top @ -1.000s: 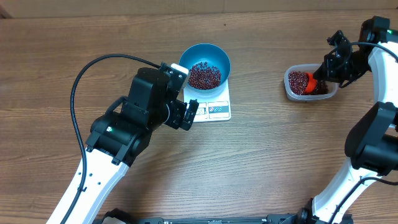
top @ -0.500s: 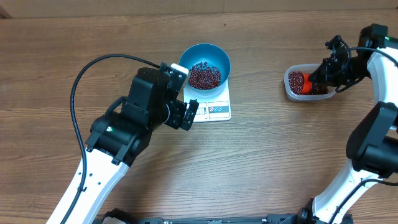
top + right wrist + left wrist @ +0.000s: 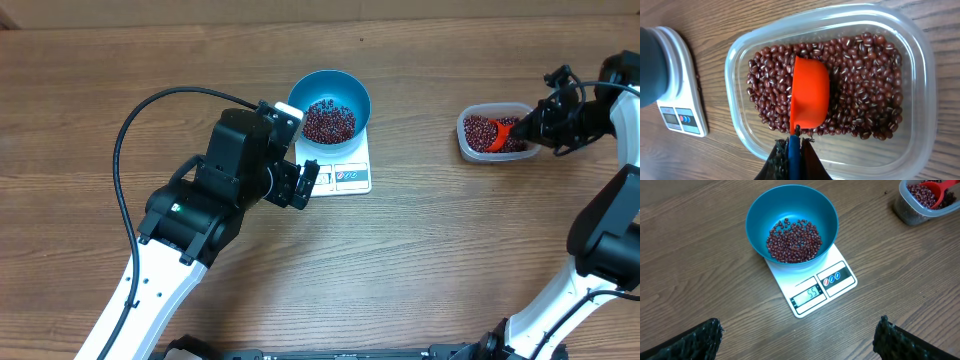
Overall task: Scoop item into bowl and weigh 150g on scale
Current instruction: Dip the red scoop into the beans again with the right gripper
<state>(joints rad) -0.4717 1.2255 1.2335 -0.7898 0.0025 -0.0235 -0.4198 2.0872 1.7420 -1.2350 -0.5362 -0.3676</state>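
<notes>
Overhead, the blue bowl [image 3: 300,95] sits on the far part of the white scale [image 3: 345,178] near the middle of the wooden table [image 3: 450,250], with a heap of dark red-brown beans [image 3: 328,121] in its bottom. The left gripper [image 3: 305,184] hangs by the scale's near left corner, jaws spread wide and empty. Well apart to the right, a clear tub [image 3: 464,135] holds more beans. The right gripper [image 3: 532,124] reaches over the tub's right edge, clamped tight on the handle of an orange scoop [image 3: 503,132]. Left wrist view: the bowl covers most of the scale's platform and the display [image 3: 806,294] reads 55. The two dark fingertips [image 3: 700,340] stand far apart at the bottom corners, touching nothing. Right wrist view: the scoop's cup lies among the tub's beans, left of centre, its handle pinched between the dark fingers [image 3: 775,162] at the bottom edge. One end of the scale shows at the left.
</notes>
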